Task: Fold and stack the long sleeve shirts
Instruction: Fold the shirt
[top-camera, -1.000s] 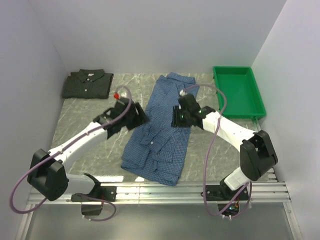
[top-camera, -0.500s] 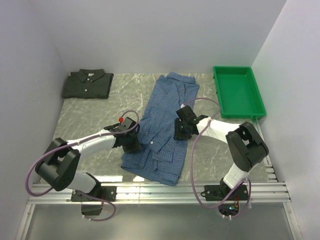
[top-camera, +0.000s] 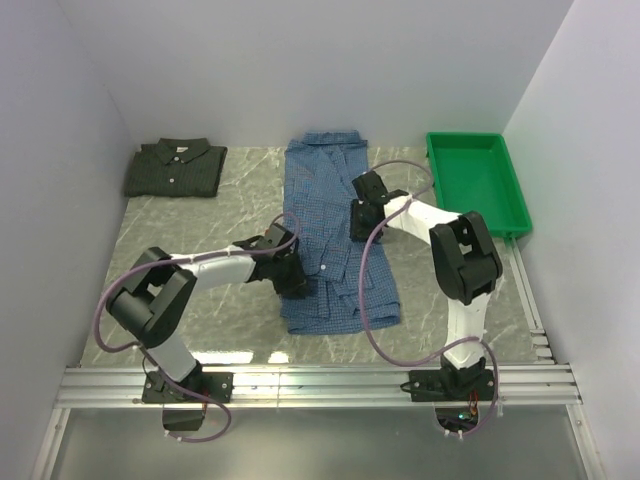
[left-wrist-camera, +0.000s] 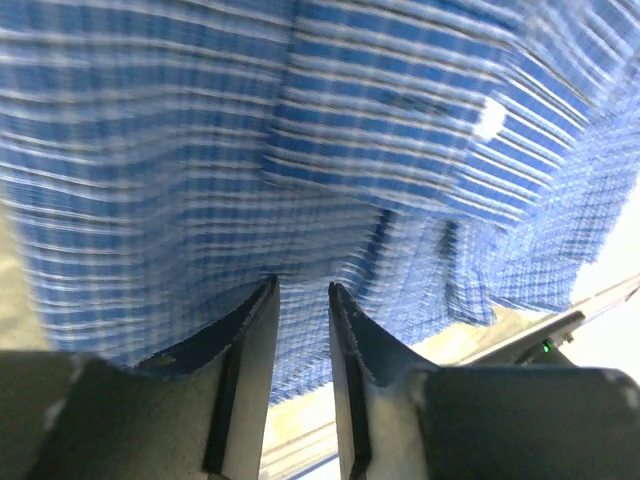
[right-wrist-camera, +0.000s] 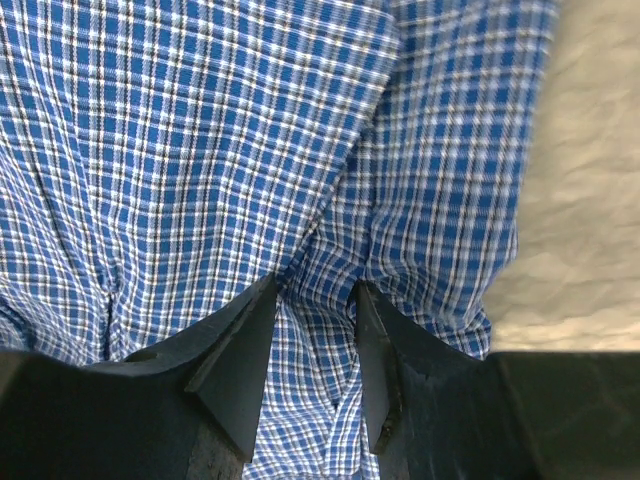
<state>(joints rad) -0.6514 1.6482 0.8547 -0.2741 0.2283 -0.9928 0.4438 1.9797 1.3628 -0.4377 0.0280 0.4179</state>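
Note:
The blue check shirt (top-camera: 335, 215) lies lengthwise on the table's middle, collar at the far end, partly folded. My left gripper (top-camera: 298, 283) sits low on the shirt's left edge near its hem, jaws nearly closed with no cloth pinched between them (left-wrist-camera: 302, 285). My right gripper (top-camera: 360, 222) is on the shirt's right side around mid-length, jaws part open over a bunched ridge of cloth (right-wrist-camera: 200, 130) between the fingertips (right-wrist-camera: 318, 285). The dark green-grey check shirt (top-camera: 176, 168) lies folded at the far left corner, collar up, white buttons showing.
A green plastic tray (top-camera: 465, 137) stands at the far right, against the right wall. White walls close in the left, back and right. Metal rails (top-camera: 320, 380) run along the near edge by the arm bases.
The blue shirt has swung from a diagonal lie to straight and shifted toward the far side. The left gripper moved right onto its lower left edge; the right gripper moved farther away with the cloth.

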